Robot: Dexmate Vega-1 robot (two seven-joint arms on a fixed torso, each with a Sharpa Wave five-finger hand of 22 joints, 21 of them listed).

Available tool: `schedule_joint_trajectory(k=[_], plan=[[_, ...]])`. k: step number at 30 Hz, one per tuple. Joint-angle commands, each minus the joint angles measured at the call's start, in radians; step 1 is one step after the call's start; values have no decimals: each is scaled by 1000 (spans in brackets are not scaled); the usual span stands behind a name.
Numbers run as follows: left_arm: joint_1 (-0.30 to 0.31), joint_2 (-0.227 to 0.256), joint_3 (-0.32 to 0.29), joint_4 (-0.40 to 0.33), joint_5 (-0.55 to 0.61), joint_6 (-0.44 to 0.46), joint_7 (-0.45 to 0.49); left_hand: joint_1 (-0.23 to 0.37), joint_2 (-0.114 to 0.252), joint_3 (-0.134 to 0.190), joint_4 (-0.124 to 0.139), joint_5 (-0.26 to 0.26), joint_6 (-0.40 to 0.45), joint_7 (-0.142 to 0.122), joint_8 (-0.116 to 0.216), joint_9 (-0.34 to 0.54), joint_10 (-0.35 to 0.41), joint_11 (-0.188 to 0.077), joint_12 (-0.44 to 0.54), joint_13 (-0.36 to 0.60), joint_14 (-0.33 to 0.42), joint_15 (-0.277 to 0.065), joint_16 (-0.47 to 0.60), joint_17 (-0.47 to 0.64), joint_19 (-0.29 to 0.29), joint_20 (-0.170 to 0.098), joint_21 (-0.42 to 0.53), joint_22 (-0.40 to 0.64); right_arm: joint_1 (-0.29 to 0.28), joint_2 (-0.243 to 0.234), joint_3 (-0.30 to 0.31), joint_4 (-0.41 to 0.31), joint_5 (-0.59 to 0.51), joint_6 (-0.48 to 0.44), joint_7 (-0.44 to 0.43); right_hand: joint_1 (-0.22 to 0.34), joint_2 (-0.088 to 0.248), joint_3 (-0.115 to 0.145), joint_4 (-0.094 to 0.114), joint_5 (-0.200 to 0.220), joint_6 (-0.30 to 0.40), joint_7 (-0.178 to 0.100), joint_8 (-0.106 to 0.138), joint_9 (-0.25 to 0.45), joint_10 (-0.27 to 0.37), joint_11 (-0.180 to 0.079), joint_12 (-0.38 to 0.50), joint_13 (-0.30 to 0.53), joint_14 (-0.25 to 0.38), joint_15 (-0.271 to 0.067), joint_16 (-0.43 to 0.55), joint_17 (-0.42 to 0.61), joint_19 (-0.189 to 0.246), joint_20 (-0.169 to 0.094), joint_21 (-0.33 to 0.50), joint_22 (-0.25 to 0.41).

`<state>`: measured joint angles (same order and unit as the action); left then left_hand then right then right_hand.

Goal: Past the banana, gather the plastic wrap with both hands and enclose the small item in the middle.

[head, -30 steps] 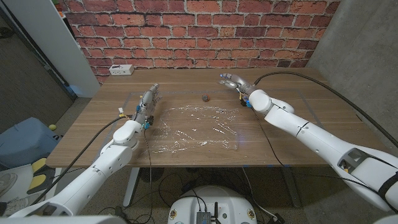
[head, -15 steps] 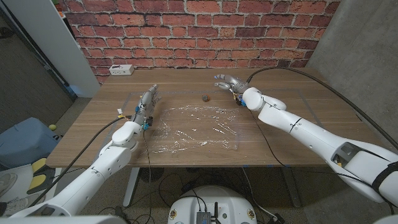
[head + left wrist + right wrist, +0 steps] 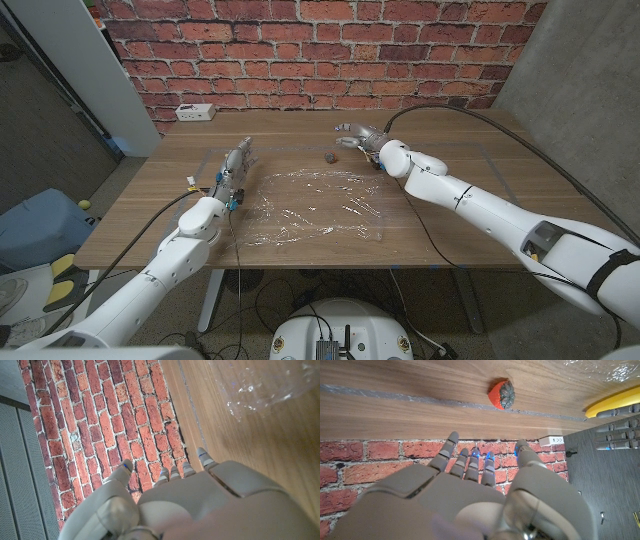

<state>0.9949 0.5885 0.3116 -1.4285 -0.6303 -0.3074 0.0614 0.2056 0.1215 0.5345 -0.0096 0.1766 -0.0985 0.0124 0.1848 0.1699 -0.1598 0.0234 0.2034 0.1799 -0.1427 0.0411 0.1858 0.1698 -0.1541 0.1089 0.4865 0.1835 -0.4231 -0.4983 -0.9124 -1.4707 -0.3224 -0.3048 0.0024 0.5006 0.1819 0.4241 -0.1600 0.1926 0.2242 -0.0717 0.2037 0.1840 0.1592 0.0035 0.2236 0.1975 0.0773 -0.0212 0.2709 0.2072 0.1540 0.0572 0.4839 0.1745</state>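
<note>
Left of centre in the head view, the left hand stands open and unmoved beside the plastic wrap, which lies spread mid-table. Just above the wrap sits the small item. The right hand, fingers apart and empty, has swung leftward toward it over the last second, probably to fetch it. No writing is readable.

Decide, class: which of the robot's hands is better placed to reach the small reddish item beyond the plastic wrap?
The right hand: it hovers open just beside the small item, while the left hand sits farther off at the wrap's opposite edge.
</note>
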Motion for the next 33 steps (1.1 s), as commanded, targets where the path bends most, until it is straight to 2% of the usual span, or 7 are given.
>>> schedule_joint_trajectory(k=[1, 18, 27, 33], plan=[[4, 4, -3, 0, -7, 3, -4, -6, -4, -3, -2, 0, 1, -8, -1, 5, 2, -3, -1, 4, 0, -6, -3, 3, -7, 7, -3, 5, 40, 35, -55, 47, -53, -5, 46, 12, -1, 10, 1, 6, 9, -2, 4, 3, 7, -3, 4, 4, 9, -2, 7, 6, 10, -3, -6, 3], [2, 4, -6, 7, -12, 7, -5, -10, -5, -5, -3, 1, 1, -14, -2, 5, 1, -1, -2, 4, -2, -6, -4, 3, -8, 15, -7, 6, 83, 87, -97, 144, -81, 17, 72, 34, -1, 19, 0, 4, 17, -4, 2, 3, 11, -8, 1, 4, 22, -10, 12, 7, 24, -4, -7, 3], [6, 10, -8, -1, -13, 18, 2, -13, -5, -6, -3, 1, 1, -16, -2, 5, -1, 0, -3, 4, -1, -6, -3, 3, -8, 16, -8, 6, 102, 113, -123, 192, -101, 23, 69, 65, -3, 32, -7, 4, 15, -3, -1, 3, 16, -5, 0, 4, 46, -25, 21, 7, 45, -14, -5, 3], [8, 14, -9, -9, -12, 25, 7, -14, -6, -7, -3, 1, 3, -17, -2, 5, 0, -2, -3, 4, -2, -7, -3, 3, -8, 17, -10, 6, 111, 127, -142, 219, -121, 28, 60, 102, -9, 43, -17, 1, 20, -4, -1, 4, 22, -13, -2, 4, 62, -35, 25, 5, 67, -23, -2, 3]])
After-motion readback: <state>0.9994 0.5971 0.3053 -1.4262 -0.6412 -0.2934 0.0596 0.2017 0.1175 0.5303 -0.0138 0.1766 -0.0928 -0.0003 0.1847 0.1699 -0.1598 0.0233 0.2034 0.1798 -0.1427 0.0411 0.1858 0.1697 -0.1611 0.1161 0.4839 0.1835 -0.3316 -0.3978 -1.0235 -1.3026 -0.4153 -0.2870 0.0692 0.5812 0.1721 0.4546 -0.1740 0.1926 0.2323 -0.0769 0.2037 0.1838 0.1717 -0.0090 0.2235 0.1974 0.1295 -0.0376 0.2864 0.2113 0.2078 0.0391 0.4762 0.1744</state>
